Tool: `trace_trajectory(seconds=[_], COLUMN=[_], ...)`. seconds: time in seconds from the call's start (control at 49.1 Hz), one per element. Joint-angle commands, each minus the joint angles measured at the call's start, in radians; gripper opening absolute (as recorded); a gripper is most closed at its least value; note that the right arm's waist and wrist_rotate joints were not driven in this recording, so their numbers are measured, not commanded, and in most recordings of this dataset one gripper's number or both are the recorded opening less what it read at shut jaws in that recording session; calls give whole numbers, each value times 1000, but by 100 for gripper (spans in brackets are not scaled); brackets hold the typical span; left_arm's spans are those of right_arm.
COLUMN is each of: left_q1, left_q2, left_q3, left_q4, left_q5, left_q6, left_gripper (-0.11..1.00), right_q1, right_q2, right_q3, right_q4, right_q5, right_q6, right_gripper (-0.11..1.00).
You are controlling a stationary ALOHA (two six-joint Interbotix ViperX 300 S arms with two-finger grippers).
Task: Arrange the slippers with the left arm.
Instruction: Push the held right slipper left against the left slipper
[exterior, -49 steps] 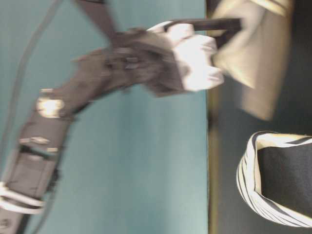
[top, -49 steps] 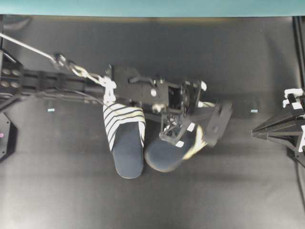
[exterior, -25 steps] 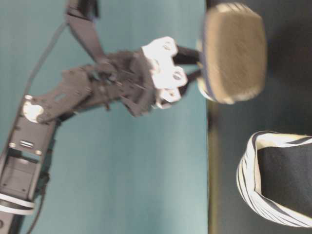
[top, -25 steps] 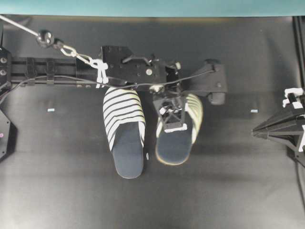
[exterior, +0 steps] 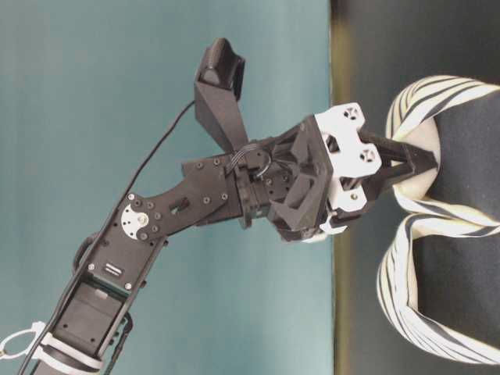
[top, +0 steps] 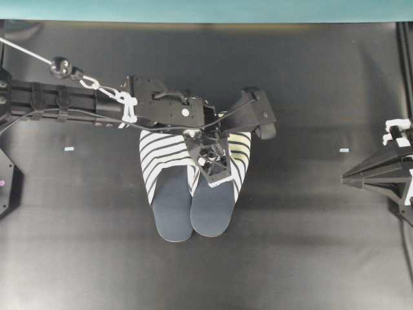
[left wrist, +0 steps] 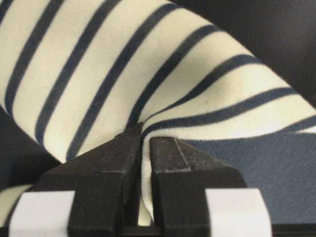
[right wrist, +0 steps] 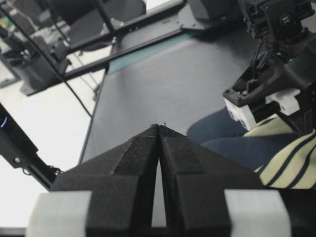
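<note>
Slippers (top: 173, 187) with navy-and-cream striped uppers and dark navy insoles lie side by side, touching, near the middle of the black table (top: 310, 258). I see my left pincer (left wrist: 146, 143) clamped on the striped upper of the right-hand slipper (top: 216, 194). A second ago that slipper sat skewed and apart. My right pincer (right wrist: 159, 129) is pressed together, holding nothing.

1. The slippers (top: 193, 187) have dark navy insoles and cream uppers striped in navy.
2. The left arm (top: 161, 110) is black with white clips.
3. The table (top: 310, 258) is black, with teal along its far edge.
</note>
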Motion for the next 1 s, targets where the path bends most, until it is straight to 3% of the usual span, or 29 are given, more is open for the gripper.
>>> trace_trajectory(seconds=[0.0,0.428,0.978], left_q1=[-6,-31,-29], left_q2=[-14,-18,-32], left_q3=[3,5,15], left_q4=[3,3,3], left_q5=[2,6,-40], left_q6=[-58,-189,-179], left_gripper=[1,1,1], right_q1=[0,0,0], right_q2=[5,5,5], right_q3=[-6,2,3], right_q4=[0,0,2], right_q5=[-11,-14,-17], right_q6=[0,-2,-2], right_gripper=[0,0,0])
